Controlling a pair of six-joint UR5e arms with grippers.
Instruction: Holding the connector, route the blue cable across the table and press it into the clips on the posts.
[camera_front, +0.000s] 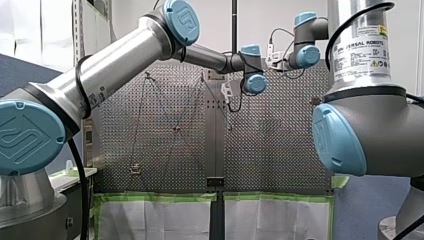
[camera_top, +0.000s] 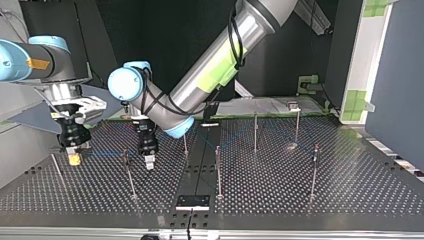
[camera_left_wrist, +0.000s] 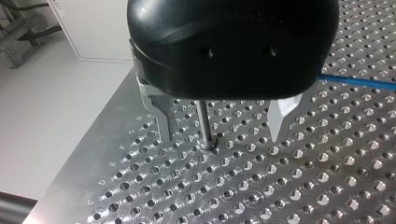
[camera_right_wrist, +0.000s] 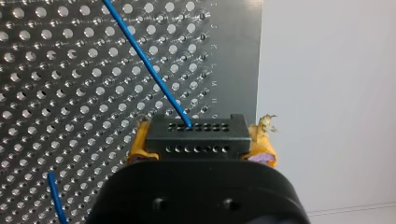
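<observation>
Right hand (camera_right_wrist: 201, 140): yellow pads (camera_right_wrist: 140, 145) clamped on black connector (camera_right_wrist: 196, 130), over surface (camera_right_wrist: 70, 93) edge. Blue cable (camera_right_wrist: 144, 60) leaves connector, runs across perforations. Left hand (camera_left_wrist: 223, 135): fingers (camera_left_wrist: 164, 116) apart, straddling a post (camera_left_wrist: 204, 123), cable just beside it.

My left arm (camera_front: 115, 67) is a brushed silver tube with sky-blue round caps (camera_front: 181, 21) at its joints, each embossed with a looping logo, and a black cable (camera_front: 81, 87) wound about it. My right arm (camera_front: 370, 120) is grey and silver with the same blue caps and bears a white label (camera_front: 361, 55) reading UNIVERSAL ROBOTS (a yellow warning triangle sits among the small print). The left gripper (camera_left_wrist: 223, 133) has a glossy black rounded body with two small holes and bare metal fingers (camera_left_wrist: 164, 121). The right gripper (camera_right_wrist: 200, 140) is black too, with worn yellow pads (camera_right_wrist: 140, 144).
</observation>
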